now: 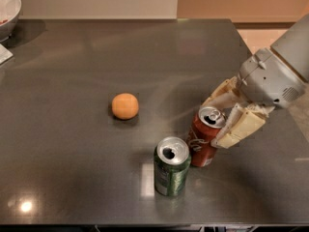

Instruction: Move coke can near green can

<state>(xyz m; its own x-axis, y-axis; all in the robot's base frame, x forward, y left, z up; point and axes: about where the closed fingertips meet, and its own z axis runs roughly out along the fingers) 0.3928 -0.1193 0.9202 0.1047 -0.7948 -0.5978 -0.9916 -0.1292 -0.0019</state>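
Coke can (203,140), slightly tilted, between the tool's (215,123) opening fingers, just beside green can (171,170), orange (125,105) apart on bench (72,57)

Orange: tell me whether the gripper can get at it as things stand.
Probably not yet. The gripper, at the right, has its jaws opening around the coke can beside the green can. The orange lies apart to the left, nothing between, so the way looks free once the can is released.
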